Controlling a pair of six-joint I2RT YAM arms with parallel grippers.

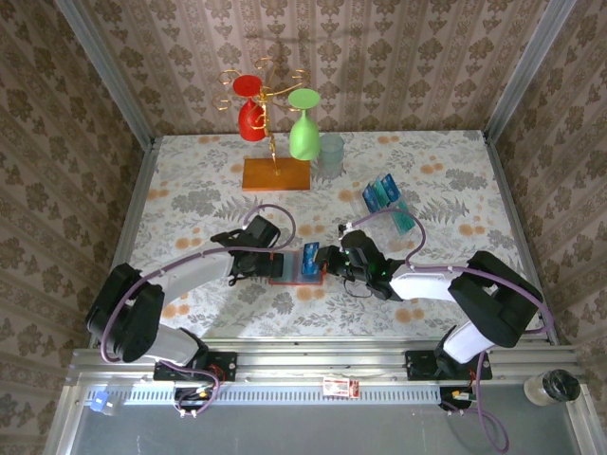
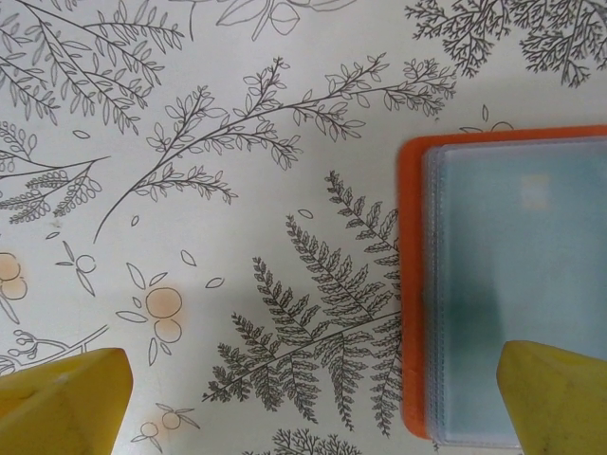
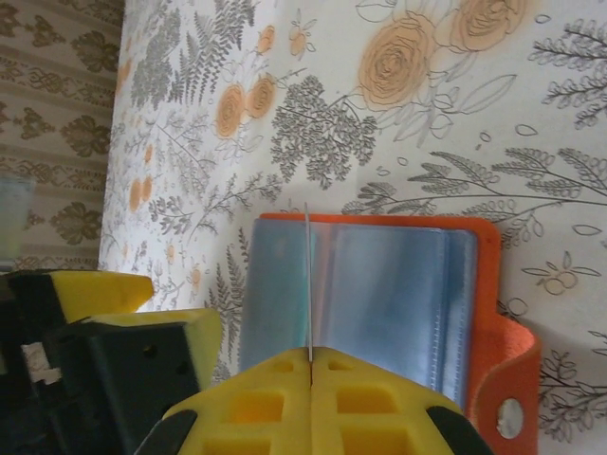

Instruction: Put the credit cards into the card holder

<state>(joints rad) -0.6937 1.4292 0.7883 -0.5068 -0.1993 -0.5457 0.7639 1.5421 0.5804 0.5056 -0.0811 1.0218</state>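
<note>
The card holder [image 1: 287, 270] lies open on the table, orange-red with grey-blue pockets [image 3: 398, 294]. My right gripper [image 3: 310, 358] is shut on one credit card [image 3: 308, 280], seen edge-on and standing upright over the holder's right pockets. From above, that blue card [image 1: 310, 260] sits at the holder's right side with the right gripper [image 1: 325, 263] to the right of it. My left gripper [image 2: 313, 408] is open at the holder's other edge [image 2: 413, 284]. One yellow fingertip [image 2: 560, 398] is over the pockets and the other [image 2: 62, 403] is over bare table.
More blue and teal cards stand in a clear rack [image 1: 387, 201] at the back right. A gold stand on a wooden base [image 1: 275, 173] carries a red and a green glass, with a clear cup [image 1: 330, 154] beside it. Walls enclose the table.
</note>
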